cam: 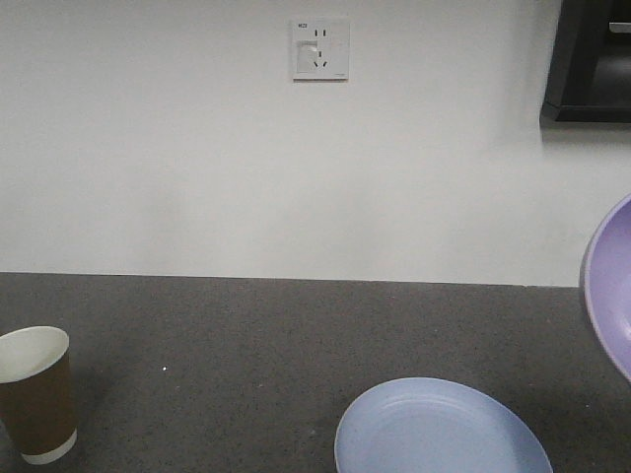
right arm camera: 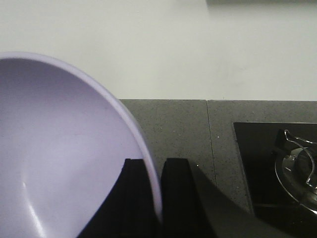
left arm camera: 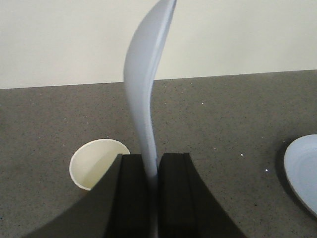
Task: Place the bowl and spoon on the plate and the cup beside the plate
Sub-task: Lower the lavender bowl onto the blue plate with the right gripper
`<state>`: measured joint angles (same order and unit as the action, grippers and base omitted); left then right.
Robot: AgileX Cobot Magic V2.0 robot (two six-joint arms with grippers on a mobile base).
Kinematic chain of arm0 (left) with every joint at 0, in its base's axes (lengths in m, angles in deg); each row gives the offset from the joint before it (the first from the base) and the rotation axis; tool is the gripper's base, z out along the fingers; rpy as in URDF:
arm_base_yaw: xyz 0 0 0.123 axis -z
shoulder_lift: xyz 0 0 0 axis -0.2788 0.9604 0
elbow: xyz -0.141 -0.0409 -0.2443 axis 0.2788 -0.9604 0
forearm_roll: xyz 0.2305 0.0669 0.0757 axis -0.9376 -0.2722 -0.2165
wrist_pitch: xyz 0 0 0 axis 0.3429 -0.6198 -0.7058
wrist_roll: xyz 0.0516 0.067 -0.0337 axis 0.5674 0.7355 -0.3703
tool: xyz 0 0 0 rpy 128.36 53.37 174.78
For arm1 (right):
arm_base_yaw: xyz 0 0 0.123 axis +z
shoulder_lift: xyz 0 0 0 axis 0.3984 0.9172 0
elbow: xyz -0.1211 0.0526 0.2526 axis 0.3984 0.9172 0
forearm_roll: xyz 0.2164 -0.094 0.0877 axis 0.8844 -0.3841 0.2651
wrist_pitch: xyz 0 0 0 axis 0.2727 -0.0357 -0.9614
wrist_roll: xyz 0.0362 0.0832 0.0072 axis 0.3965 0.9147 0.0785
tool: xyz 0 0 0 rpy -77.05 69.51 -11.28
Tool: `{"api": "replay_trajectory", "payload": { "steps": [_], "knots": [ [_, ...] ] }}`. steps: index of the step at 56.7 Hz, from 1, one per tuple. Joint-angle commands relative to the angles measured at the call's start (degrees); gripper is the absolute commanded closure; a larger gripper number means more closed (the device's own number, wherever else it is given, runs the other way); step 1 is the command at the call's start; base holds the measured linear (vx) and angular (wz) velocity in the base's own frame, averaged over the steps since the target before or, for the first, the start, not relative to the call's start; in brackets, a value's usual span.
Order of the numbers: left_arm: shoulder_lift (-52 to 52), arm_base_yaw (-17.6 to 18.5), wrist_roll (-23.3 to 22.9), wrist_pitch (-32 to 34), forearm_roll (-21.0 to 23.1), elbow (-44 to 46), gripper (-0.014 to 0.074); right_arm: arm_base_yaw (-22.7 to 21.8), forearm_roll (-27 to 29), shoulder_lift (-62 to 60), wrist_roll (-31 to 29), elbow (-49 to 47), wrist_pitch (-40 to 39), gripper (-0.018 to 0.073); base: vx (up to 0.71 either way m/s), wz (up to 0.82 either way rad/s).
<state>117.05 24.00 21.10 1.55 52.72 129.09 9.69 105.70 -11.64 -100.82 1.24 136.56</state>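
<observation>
"Cup first: where does it stand?"

"The cup (cam: 37, 394) is upright on the dark counter (cam: 246, 345), below and to the left of my left gripper (left arm camera: 152, 166). In the left wrist view its white mouth sits just beside my left-hand finger, which hides part of it."

"And what is that gripper doing?"

"Its jaws are clamped on the narrow end of the spoon (left arm camera: 143, 94). The spoon runs straight out ahead of the jaws and widens toward its far end, which the top of the picture cuts off. It is up in the air, clear of the counter."

"Where is the plate?"

"The plate (cam: 439, 429) lies flat on the counter, below my left jaws and off to their right, well apart from the cup. Only its left edge shows in the left wrist view. Neither the bowl nor the spoon is on it."

"The bowl, then?"

"The bowl (right arm camera: 64, 158) is in my right gripper (right arm camera: 157, 173). The jaws pinch its rim, with one finger inside the bowl and the other outside. It hangs tilted in the air, spreading out to the left of those jaws. In the front view it is at the right edge, higher than the plate and to its right."

"Anything further right?"

"A stove burner (right arm camera: 297, 168) is set into the counter, ahead of my right jaws and to their right."
</observation>
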Motion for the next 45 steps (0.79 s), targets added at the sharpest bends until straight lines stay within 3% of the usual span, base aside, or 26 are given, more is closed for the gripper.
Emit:
{"api": "replay_trajectory", "payload": {
  "steps": [1, 19, 27, 37, 45],
  "knots": [
    [-0.4, 0.0, 0.0, 5.0, 0.6, 1.4, 0.0603, -0.3, 1.6, 0.1, -0.4, -1.7, -4.8, 0.0568, 0.0, 0.0],
    [-0.4, 0.0, 0.0, 5.1, 0.6, 1.4, 0.0603, -0.3, 4.1, 1.8, -0.4, -1.7, -5.4, 0.0568, 0.0, 0.0],
    [-0.4, 0.0, 0.0, 6.4, 0.6, 1.4, 0.0603, -0.3, 8.7, 3.9, -0.4, -1.7, -4.7, 0.0568, 0.0, 0.0],
    [-0.4, 0.0, 0.0, 8.4, 0.7, 1.4, 0.0603, 0.2, 15.3, 10.1, -6.0, -1.7, -2.9, 0.0568, 0.0, 0.0],
    [-0.4, 0.0, 0.0, 8.0, 1.1, 1.4, 0.0603, 3.5, 15.5, 16.0, -8.3, -1.7, -1.5, 0.0568, 0.0, 0.0]
  ]
}}
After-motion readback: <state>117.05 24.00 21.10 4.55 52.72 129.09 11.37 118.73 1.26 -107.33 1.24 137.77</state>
